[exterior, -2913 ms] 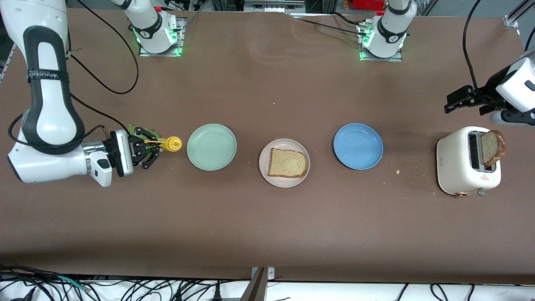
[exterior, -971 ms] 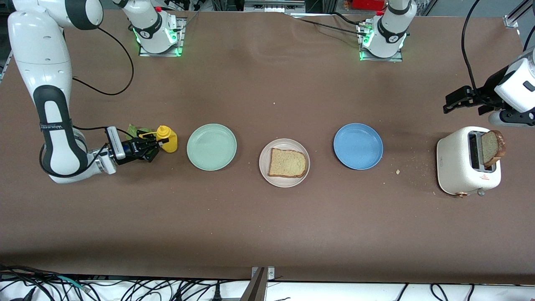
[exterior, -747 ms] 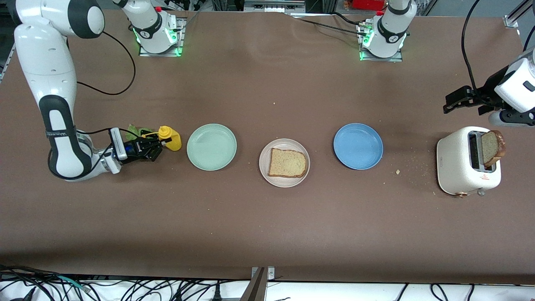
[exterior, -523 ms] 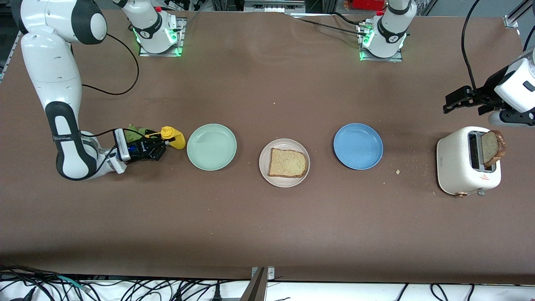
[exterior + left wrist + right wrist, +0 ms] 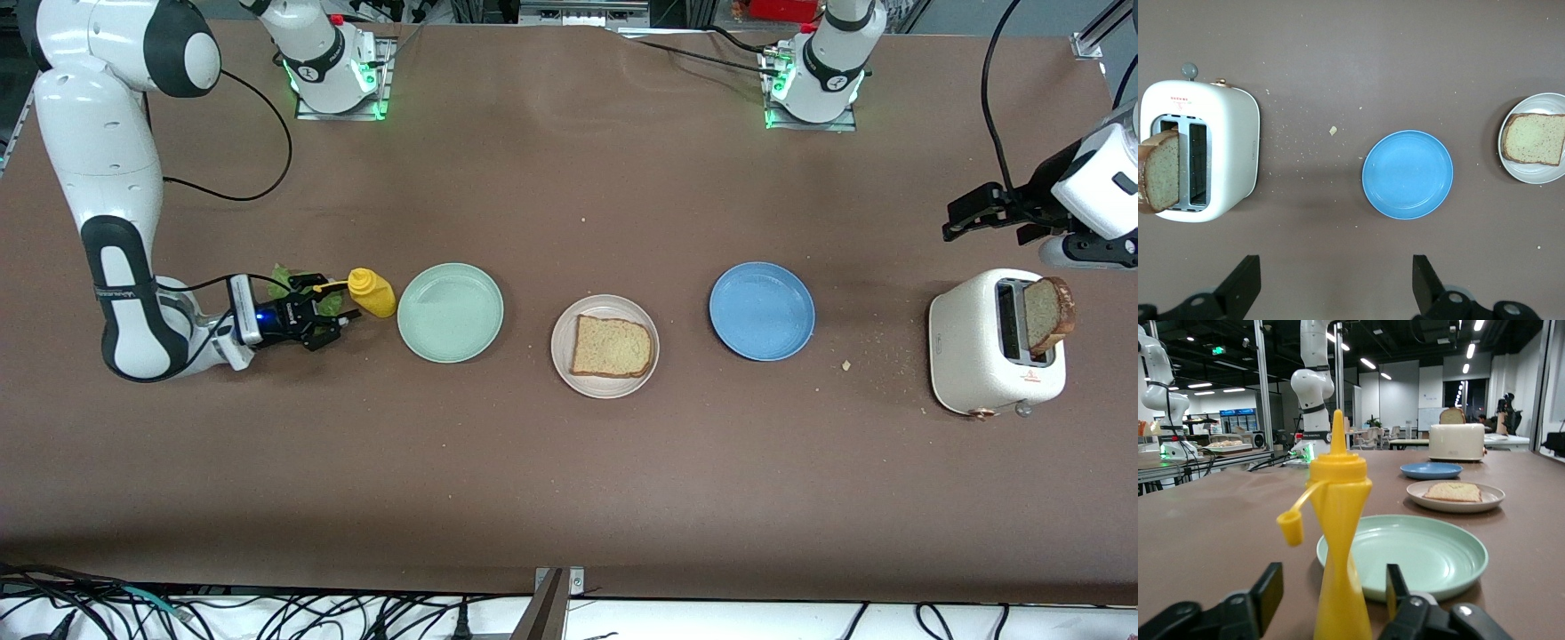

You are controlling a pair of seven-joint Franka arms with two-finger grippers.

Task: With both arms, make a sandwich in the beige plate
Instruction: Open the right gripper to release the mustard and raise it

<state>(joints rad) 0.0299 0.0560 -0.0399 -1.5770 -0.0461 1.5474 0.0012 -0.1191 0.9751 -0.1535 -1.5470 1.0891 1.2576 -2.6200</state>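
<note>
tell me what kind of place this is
Likely a robotics lab: two table-mounted arms work a brown table, cables trail along its edge, and another robot arm stands in an open hall.

Bright overhead light, soft shadows.

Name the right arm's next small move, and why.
Probably draw the right gripper back from the yellow bottle. The bottle stands upright just beyond the opening gripper, ungripped, and the bread slice on the beige plate needs the lettuce lying alongside.
</note>
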